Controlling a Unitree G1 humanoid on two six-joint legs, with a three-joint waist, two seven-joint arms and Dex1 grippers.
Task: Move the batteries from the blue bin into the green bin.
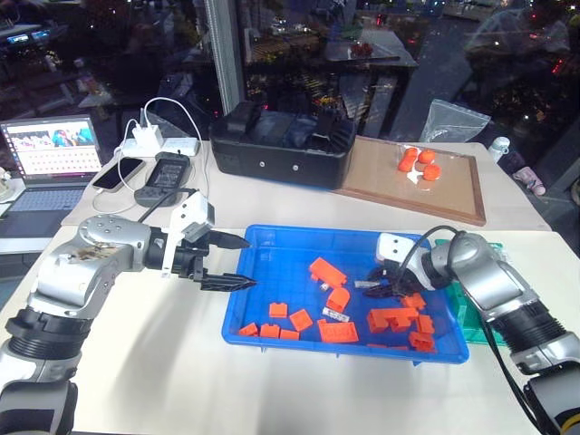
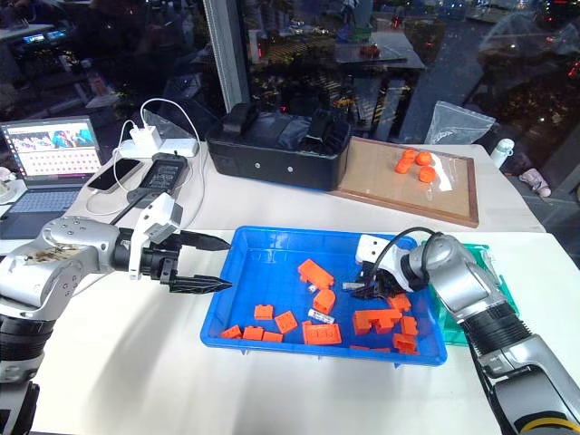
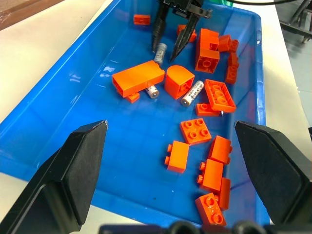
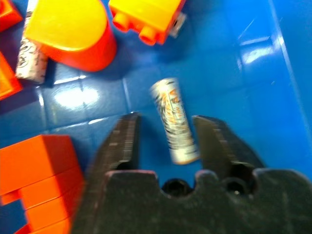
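Note:
The blue bin (image 1: 299, 234) holds several orange bricks and three batteries. My right gripper (image 4: 165, 117) is down inside the bin, its fingers drawn in close on either side of one battery (image 4: 171, 119) that lies on the bin floor; from the head it is near the bin's right side (image 1: 376, 288). Two more batteries (image 3: 152, 91) (image 3: 191, 92) lie beside a rounded orange brick (image 3: 178, 80). My left gripper (image 1: 250, 263) hangs open over the bin's left rim, holding nothing. The green bin (image 2: 498, 281) peeks out behind my right arm.
A black case (image 1: 281, 145) stands behind the blue bin. A wooden board (image 1: 412, 186) with orange pieces lies at the back right. A laptop (image 1: 50, 159), a phone and chargers crowd the back left.

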